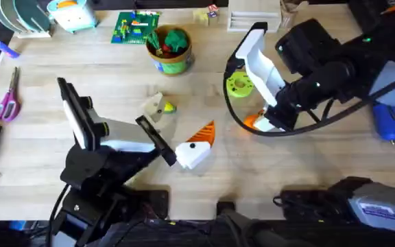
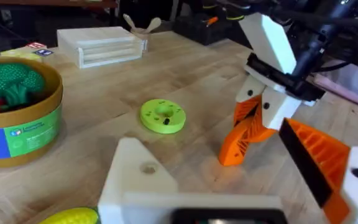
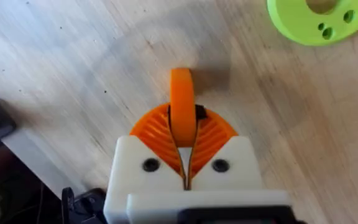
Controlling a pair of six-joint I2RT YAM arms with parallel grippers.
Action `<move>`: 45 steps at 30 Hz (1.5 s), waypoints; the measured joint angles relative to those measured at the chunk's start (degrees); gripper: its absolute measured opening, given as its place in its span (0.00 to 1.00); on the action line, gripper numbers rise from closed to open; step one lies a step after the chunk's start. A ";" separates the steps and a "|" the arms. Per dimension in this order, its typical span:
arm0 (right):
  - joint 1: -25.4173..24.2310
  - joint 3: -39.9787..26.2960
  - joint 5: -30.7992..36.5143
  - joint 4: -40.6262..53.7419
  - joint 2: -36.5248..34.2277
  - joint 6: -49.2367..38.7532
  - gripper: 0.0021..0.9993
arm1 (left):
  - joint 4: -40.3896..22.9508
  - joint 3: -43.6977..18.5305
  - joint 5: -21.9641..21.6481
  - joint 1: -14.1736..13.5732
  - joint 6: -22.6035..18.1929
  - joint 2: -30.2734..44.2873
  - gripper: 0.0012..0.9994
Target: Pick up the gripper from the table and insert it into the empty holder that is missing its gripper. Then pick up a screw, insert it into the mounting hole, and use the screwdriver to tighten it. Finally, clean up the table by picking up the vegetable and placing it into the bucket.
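The lime-green disc (image 1: 239,85) near the middle of the surface (image 1: 81,55) serves as the landmark. Nearest the robot from it, the left hand (image 1: 196,147) lies low over the wood with one orange-padded finger (image 1: 203,132) and one bare white holder (image 2: 143,180) with a mounting hole in its top. How wide this hand stands cannot be told. Beside it, on the left side of the disc, lies the yellow vegetable (image 1: 166,107) with its green end.

Just beside the disc, on the robot's side, the right hand (image 1: 256,121) points down at the surface. Its two orange pads are pressed narrowly together around the loose orange gripper (image 3: 182,112), which stands on edge between them and sticks out past the tips.

Well to the right of the disc the blue screwdriver (image 1: 386,121) lies on the surface. Beyond the disc and to its left stands the bucket (image 1: 171,56), with green and red toy pieces (image 1: 168,40) inside it.
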State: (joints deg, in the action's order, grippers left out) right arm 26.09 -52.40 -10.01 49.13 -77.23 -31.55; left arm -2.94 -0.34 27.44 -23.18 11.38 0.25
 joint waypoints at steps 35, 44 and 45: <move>-7.99 5.44 -50.40 -46.07 -4.73 66.92 0.01 | 0.02 0.00 -0.04 0.00 0.00 0.00 0.99; -2.74 5.44 -59.50 -56.03 -13.05 82.01 0.01 | 0.01 0.00 0.25 0.00 -1.53 0.00 0.99; -2.23 5.44 -59.88 -56.05 -13.27 82.70 0.01 | 0.00 0.00 0.33 0.00 -1.57 0.00 0.99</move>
State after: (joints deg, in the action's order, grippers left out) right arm 23.86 -46.96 -69.89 -6.92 -90.49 51.15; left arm -2.94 -0.34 27.77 -23.18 9.81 0.25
